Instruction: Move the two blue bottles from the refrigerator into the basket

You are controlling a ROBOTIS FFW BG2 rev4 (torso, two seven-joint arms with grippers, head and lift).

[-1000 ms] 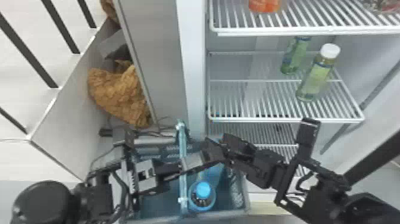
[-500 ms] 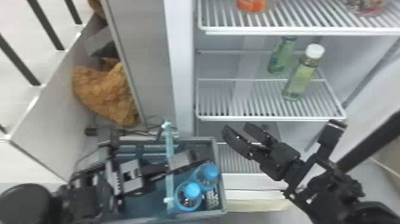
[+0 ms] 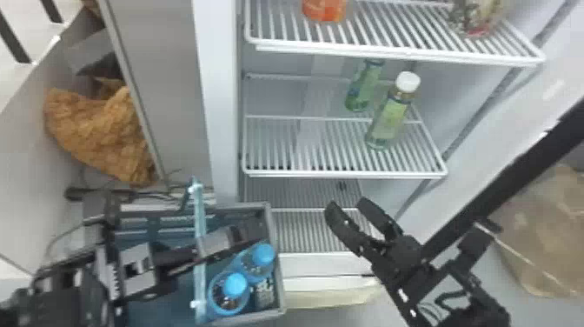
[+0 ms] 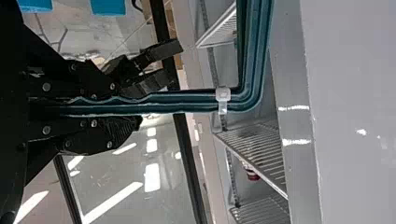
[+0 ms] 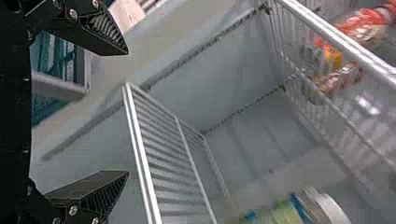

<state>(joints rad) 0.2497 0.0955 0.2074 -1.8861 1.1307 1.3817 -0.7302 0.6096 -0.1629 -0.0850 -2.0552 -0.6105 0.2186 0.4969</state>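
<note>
Two blue bottles [image 3: 228,300] [image 3: 253,271] stand side by side in the right part of the basket [image 3: 278,278], blue caps up. My left gripper [image 3: 204,248], over the basket, is shut on its handle [image 3: 200,226]. In the left wrist view, that gripper [image 4: 133,106] has the teal handle [image 4: 187,107] pinched between its fingers. To the right of the basket, before the fridge's lower shelves, my right gripper [image 3: 345,202] hangs open and holds nothing. The right wrist view has its gripper [image 5: 127,112] with fingertips wide apart, facing the fridge interior.
Two green bottles [image 3: 386,119] [image 3: 365,87] stand on the fridge's middle shelf [image 3: 304,150]. The shelf above holds an orange item [image 3: 323,8] and a jar-like item [image 3: 478,17]. Crumpled brown paper [image 3: 100,130] lies at the left, past the grey panel [image 3: 160,87].
My right gripper has gone from above the basket to the right, and its fingers now stand apart. Both blue bottles are now uncovered in the basket. The left gripper keeps the handle.
</note>
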